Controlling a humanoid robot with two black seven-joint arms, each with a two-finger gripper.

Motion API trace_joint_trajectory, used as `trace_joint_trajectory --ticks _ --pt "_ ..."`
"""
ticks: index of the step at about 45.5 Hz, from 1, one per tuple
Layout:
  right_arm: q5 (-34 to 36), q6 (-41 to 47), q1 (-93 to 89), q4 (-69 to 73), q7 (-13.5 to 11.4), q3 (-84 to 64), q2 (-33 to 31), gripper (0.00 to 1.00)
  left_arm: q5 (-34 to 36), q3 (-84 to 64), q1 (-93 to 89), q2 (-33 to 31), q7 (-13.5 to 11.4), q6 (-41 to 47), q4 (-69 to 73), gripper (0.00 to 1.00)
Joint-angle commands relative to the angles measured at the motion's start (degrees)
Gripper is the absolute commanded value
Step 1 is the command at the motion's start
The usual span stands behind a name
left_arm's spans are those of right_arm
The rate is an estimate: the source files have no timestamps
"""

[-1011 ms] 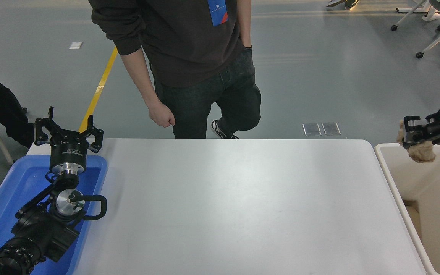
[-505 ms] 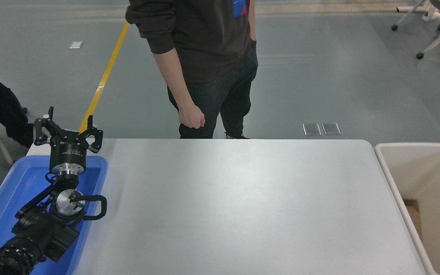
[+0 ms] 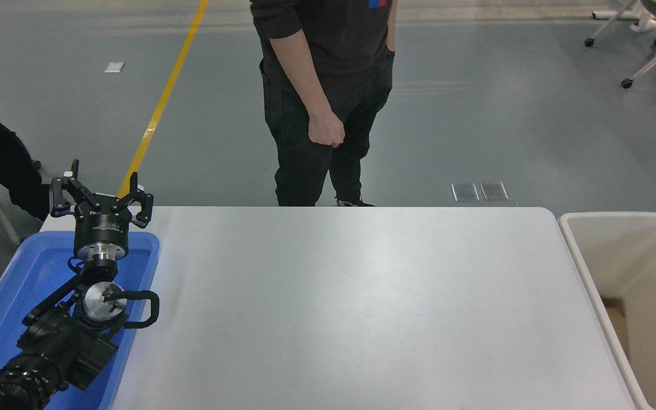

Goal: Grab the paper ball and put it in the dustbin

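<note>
No paper ball anywhere in frame, so no direction from any pincer, long axis or facing to be told. Right arm absent from view, its pincer state unknowable. Left pincer (image 3: 102, 196) parked at lower left above blue tray (image 3: 15, 296), fingers spread, empty. Dustbin (image 3: 581, 267) at right edge beside white counter (image 3: 351, 307); contents mostly hidden.

One dustbin (image 3: 627, 267), one blue tray (image 3: 20, 273), one table (image 3: 362, 307), one pincer (image 3: 102, 196).

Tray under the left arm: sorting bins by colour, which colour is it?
Bright blue tray, clearest in the head view.
</note>
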Motion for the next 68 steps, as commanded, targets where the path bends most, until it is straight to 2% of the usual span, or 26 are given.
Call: trace_joint_trajectory --ticks 1,15,34,35,36,37,39,40,41,43,46,68 --pt "8.3 -5.9 -21.0 -12.7 0.1 10.6 8.8 0.00 -0.1 0.0 0.0 0.0 0.0 0.0 0.1 0.99" --pt "10.8 -8.2 -28.6 -15.1 0.0 17.5 14.7 0.00 -0.1 0.0 0.0 0.0 -0.1 0.0 0.1 0.99" --pt "10.8 -10.8 -29.0 -14.9 0.0 17.8 15.6 0.00 -0.1 0.0 0.0 0.0 0.0 0.0 0.1 0.99" --pt "10.9 -11.4 -29.0 -15.0 0.0 17.9 15.6 0.07 -0.1 0.0 0.0 0.0 -0.1 0.0 0.1 0.99" --pt "10.9 -12.0 -29.0 -15.1 0.0 17.9 15.8 0.18 -0.1 0.0 0.0 0.0 0.0 0.0 0.0 0.99" --pt "10.9 -12.7 -29.0 -15.0 0.0 17.9 16.0 0.32 -0.1 0.0 0.0 0.0 -0.1 0.0 0.0 0.99" --pt "10.9 -14.3 -28.9 -15.0 0.0 17.9 16.4 0.68 -0.1 0.0 0.0 0.0 0.0 0.0 0.1 0.99" --pt "11.0 -14.9 -28.8 -14.8 0.0 17.9 16.5 0.81 -0.1 0.0 0.0 0.0 -0.1 0.0 0.0 0.99" --pt "11.2 -15.2 -28.6 -14.6 0.0 17.9 16.5 0.90 -0.1 0.0 0.0 0.0 0.0 0.0 0.1 0.99" --pt "11.2 -15.4 -28.4 -14.6 0.0 17.9 16.5 0.98 -0.1 0.0 0.0 0.0 0.0 0.0 0.0 0.99" --pt "11.2 -15.3 -28.2 -14.4 0.0 17.8 16.2 1.00 -0.1 0.0 0.0 0.0 -0.1 0.0 0.0 0.99" --pt "9.5 -14.8 -18.8 -7.1 0.1 16.4 9.8 1.00 -0.1 0.0 0.0 0.0 0.0 0.0 0.0 0.99"
